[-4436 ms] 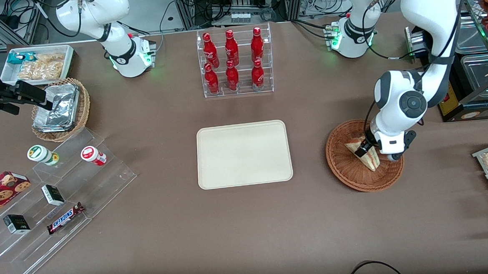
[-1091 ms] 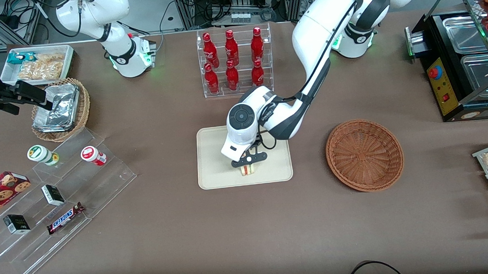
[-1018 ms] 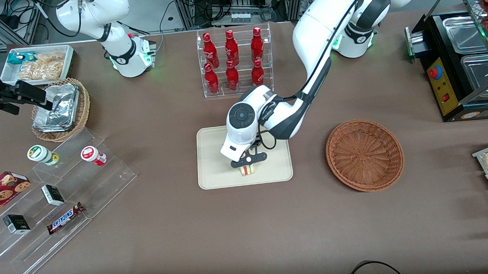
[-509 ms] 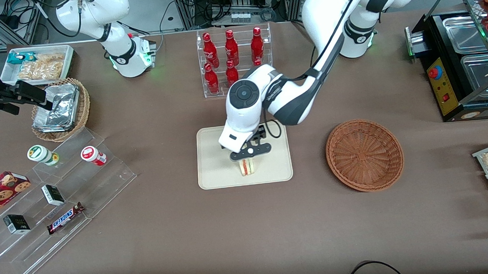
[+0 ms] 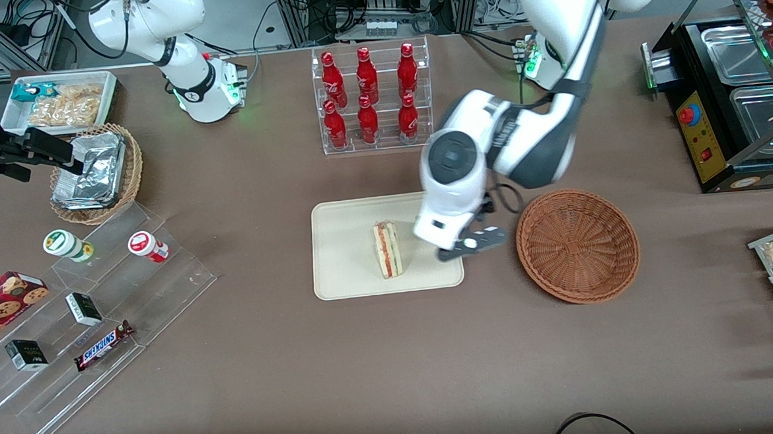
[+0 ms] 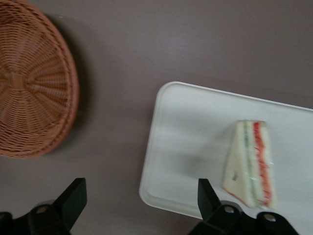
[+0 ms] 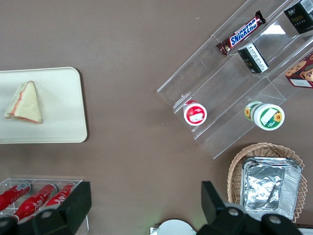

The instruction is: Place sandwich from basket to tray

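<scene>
Sandwich [image 5: 387, 249] sits on the tray [image 5: 345, 245], standing on one bread edge with its layered red and green filling facing up, near the middle of the tray. Nothing touches it. In the left wrist view the sandwich [image 6: 249, 163] rests on the pale tray [image 6: 186, 147] with its red stripe and green stripe running lengthwise, and the basket [image 6: 32, 83] lies well apart on the bare brown surface [image 6: 195, 44]. The right wrist view also shows the sandwich [image 7: 24, 104] lying alone on the tray [image 7: 58, 112].

End effector [image 5: 471, 242] of the left arm hangs above the tray's edge on the basket side, between sandwich and basket, holding nothing; its fingers [image 6: 73, 198] stand spread wide apart in the left wrist view. The reddish-brown wicker basket is empty and lies on the surface toward the working arm's end, near the tray but not touching it.

Farther from the front camera than the tray, a clear rack of red bottles [image 5: 370, 95] stands upright on the surface [image 5: 394, 362].
</scene>
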